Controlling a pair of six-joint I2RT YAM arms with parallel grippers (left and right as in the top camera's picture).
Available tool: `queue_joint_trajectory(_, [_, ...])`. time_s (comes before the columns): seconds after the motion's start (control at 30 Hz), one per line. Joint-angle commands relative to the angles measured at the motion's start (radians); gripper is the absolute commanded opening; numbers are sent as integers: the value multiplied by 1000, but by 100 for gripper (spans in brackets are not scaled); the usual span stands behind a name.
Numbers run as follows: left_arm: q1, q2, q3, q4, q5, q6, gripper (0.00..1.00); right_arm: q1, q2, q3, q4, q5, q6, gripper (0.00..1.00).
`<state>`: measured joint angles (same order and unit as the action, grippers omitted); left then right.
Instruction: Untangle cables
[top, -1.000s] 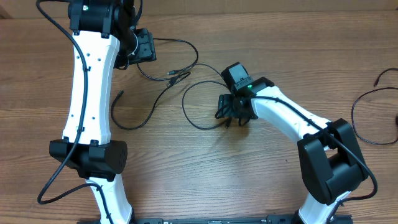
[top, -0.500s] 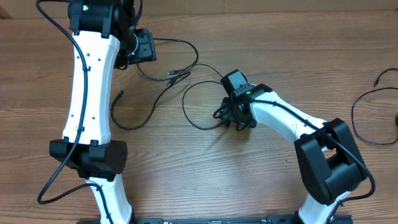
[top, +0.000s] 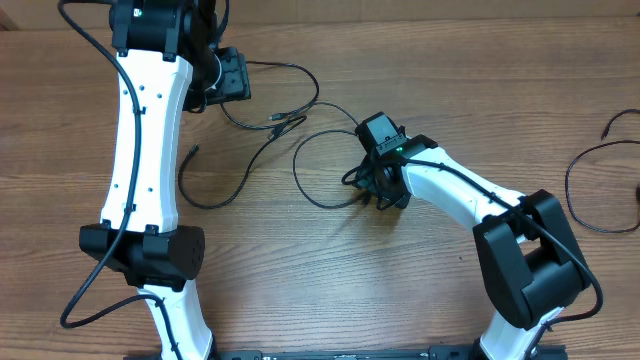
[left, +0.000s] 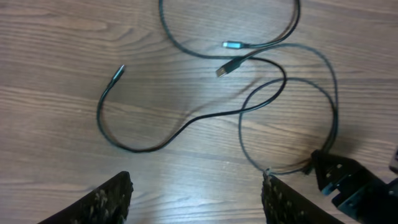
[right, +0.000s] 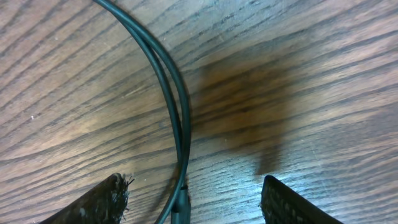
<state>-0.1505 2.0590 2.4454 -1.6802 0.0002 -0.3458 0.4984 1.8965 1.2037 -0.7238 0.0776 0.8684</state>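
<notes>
Several thin black cables (top: 300, 105) lie in loose overlapping loops on the wooden table (top: 320, 280) between the arms. Two plug ends (left: 229, 62) lie close together. One cable end (left: 119, 73) lies free at the left. My left gripper (top: 228, 78) is open and empty at the back, its fingers (left: 198, 180) above bare wood. My right gripper (top: 378, 185) is low over the loop's right end. In the right wrist view its fingers (right: 194, 180) are open, with a cable (right: 174, 93) and its plug body running between them, untouched by either finger.
A separate black cable (top: 590, 190) lies in a loop at the far right edge of the table. The right gripper's body (left: 354, 183) shows at the lower right of the left wrist view. The white arm links (top: 145, 130) stand over the left side.
The right gripper has shifted slightly toward the front of the table, over the cable loop, then held still. The left arm and the cables have not moved.
</notes>
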Motion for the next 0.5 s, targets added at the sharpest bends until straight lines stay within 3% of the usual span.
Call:
queue_joint_trajectory(0.0, [-7,-32,-13,-10,-63,3,72,8,40,-6,11,-6,27,67])
queue_joint_trajectory(0.3, [-7,-48,-217,-10,-33,9,80,12,41,-6,19,-12,30,61])
queue_joint_trajectory(0.47, [-6,-101,-411,-10,-34,5,80,13,42,-6,20,-11,30,45])
